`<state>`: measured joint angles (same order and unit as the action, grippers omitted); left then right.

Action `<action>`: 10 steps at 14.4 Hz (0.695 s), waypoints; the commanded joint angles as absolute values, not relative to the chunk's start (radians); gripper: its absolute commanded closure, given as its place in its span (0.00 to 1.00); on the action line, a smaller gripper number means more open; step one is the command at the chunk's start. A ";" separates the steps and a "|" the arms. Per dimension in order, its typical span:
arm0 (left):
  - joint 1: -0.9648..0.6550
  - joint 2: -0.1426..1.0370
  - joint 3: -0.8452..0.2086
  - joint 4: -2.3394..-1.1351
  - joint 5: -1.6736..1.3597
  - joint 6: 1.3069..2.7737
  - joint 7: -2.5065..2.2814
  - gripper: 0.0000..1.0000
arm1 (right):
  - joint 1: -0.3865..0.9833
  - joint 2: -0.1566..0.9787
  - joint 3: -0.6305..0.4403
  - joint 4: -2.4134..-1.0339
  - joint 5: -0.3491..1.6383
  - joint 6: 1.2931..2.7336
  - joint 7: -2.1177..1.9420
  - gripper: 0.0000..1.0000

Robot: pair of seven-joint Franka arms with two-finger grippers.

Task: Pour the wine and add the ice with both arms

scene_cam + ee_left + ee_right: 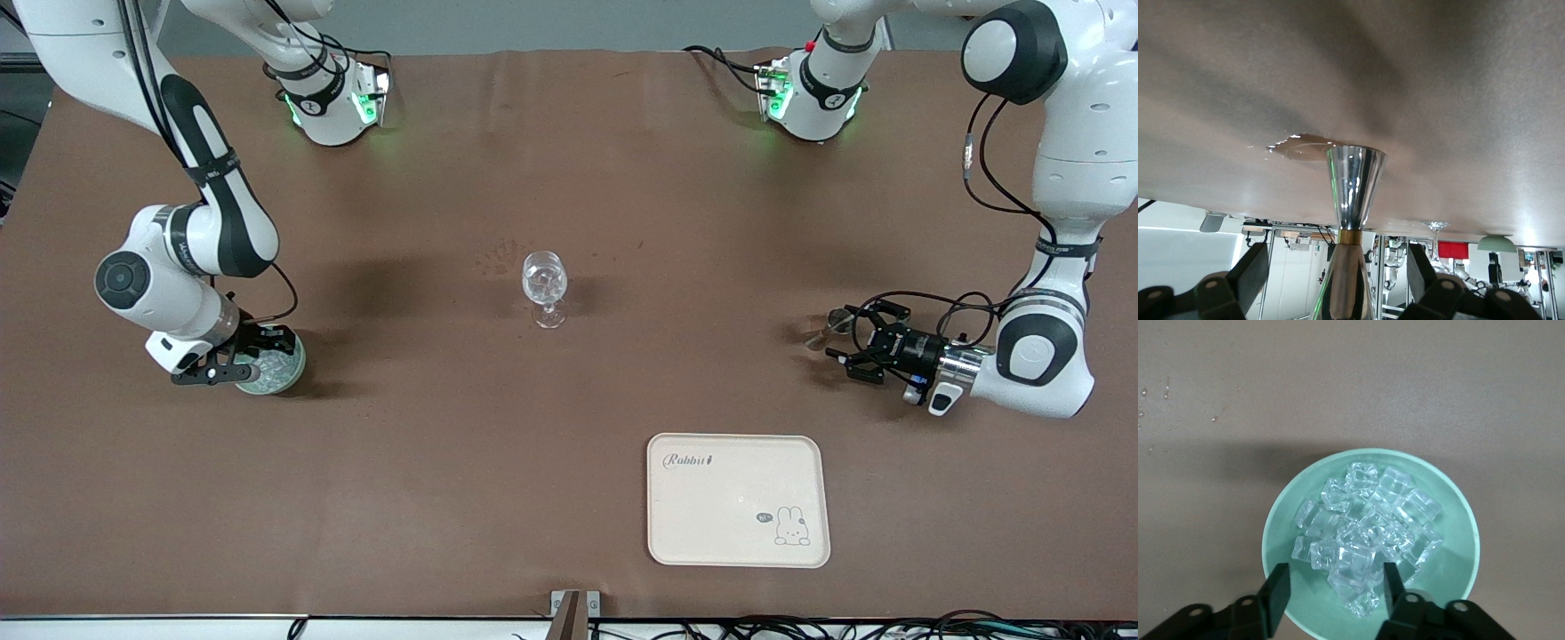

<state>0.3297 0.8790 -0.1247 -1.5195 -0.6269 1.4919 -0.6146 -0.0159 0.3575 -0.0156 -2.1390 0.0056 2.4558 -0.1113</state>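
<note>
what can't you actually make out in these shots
- Front view: the right gripper covers part of the green bowl; the ice there is too small to count.
- Left wrist view: the metal jigger runs off the frame edge between the fingers.
- Stemmed glass: contents unclear.

Left gripper (1338, 283) fingers (1251, 270) apart, flanking shiny metal jigger (1353, 183)

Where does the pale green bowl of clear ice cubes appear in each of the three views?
Front view: pale green bowl under the right gripper, at the right arm's end of the table.
Left wrist view: small, at the table's edge.
Right wrist view: central, between the fingers.
Shared landmark: brown table.
</note>
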 commanded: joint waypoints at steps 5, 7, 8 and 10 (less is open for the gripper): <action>0.334 0.903 -0.127 -1.519 -0.650 1.482 -0.548 0.45 | -0.020 0.365 -0.017 -2.152 0.006 2.474 -0.127 0.42; 0.334 0.904 -0.126 -1.520 -0.650 1.482 -0.535 0.50 | -0.020 0.367 -0.017 -2.154 0.006 2.473 -0.127 0.42; 0.334 0.904 -0.126 -1.520 -0.650 1.482 -0.535 0.50 | -0.020 0.365 -0.017 -2.154 0.006 2.473 -0.127 0.44; 0.334 0.904 -0.127 -1.519 -0.650 1.482 -0.535 0.60 | -0.021 0.365 -0.017 -2.152 0.006 2.473 -0.127 0.49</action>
